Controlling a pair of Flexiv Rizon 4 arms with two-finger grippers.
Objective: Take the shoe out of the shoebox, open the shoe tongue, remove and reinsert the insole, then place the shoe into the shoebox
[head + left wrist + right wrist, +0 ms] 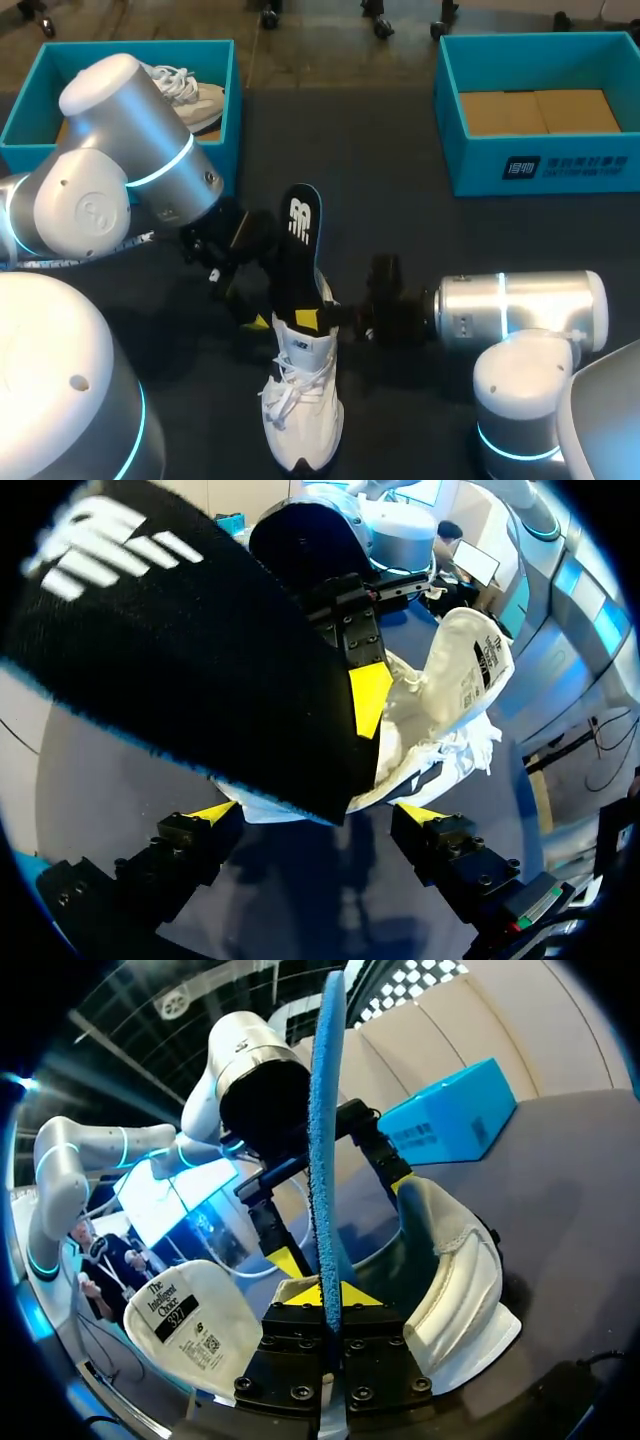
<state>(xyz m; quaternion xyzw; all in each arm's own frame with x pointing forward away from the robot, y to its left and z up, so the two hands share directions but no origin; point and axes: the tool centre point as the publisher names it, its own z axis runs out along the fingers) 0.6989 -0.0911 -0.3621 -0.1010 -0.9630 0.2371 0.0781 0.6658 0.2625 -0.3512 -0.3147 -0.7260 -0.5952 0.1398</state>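
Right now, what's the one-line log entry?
right end effector: shut on insole | insole: upright in sneaker | left end effector: open beside sneaker

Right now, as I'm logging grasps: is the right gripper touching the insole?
Touching. The right wrist view shows the blue-edged insole standing edge-on, with both fingers of the right gripper pressed against it from either side.

Dark table [390, 150] (matte, grey-black)
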